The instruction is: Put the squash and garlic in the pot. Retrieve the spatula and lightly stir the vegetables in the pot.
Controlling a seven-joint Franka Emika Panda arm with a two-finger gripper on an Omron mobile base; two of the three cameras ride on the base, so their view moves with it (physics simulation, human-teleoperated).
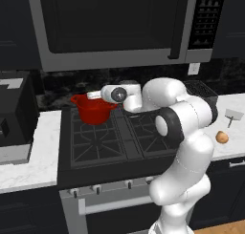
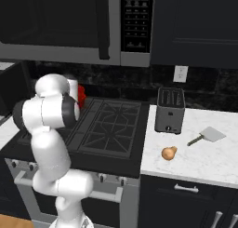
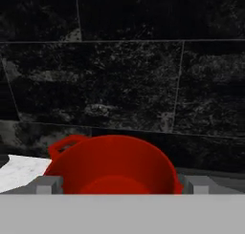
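From the left, one red pot (image 1: 94, 109) sits on the stove's (image 1: 115, 142) back-left burner, the gripper (image 1: 95, 95) just above its rim.

From the right, one squash (image 2: 169, 152), possibly garlic, and one spatula (image 2: 207, 136) lie on the counter (image 2: 204, 162).

The hand view shows the fingertips (image 3: 48, 184) spread wide, empty; lowering could knock the pot.

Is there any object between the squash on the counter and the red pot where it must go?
The squash lies on the right counter, the pot on the rear left burner. Between them is only the flat stove top; the toaster stands behind the squash, off the path.
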